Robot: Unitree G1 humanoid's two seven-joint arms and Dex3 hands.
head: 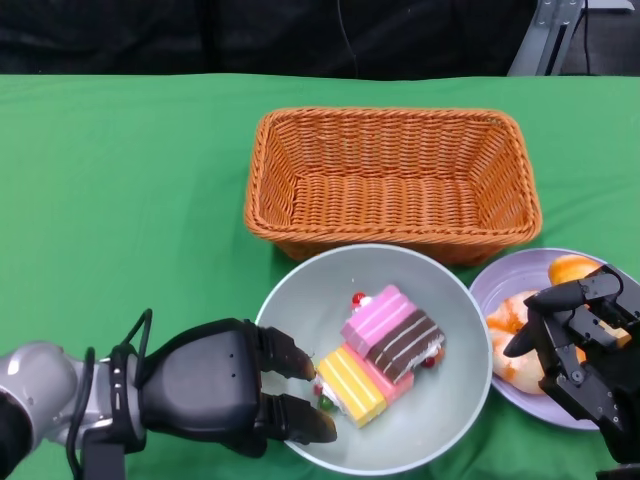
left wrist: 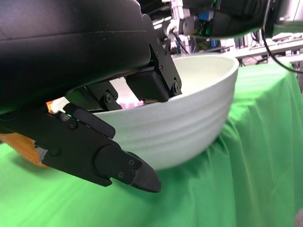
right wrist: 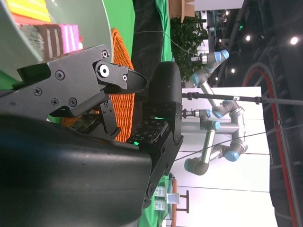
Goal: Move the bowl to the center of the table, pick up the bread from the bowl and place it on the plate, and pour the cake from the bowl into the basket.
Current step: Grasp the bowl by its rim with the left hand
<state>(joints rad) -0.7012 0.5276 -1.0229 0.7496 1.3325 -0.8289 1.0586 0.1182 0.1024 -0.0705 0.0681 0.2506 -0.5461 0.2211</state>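
Reaching for the pale bowl's rim with left hand [head: 215, 390] fingers [head: 290, 415], cake [head: 385, 350] remaining inside. Sitting near bench [head: 120, 200] centre, just before the wicker basket [head: 390, 180]. Bread [head: 515, 335] resting on plate [head: 500, 280]; right hand [head: 580, 345] hovering over it, fingers apart, holding nothing. Pouring remaining. Green cloth covering bench; robot arms [right wrist: 218, 113] standing behind.

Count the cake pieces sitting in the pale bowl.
4: a pink cake slice and a chocolate one side by side mid-bowl, and a yellow cake slice and a salmon-pink one touching them, nearer the left hand. Others may hide underneath.
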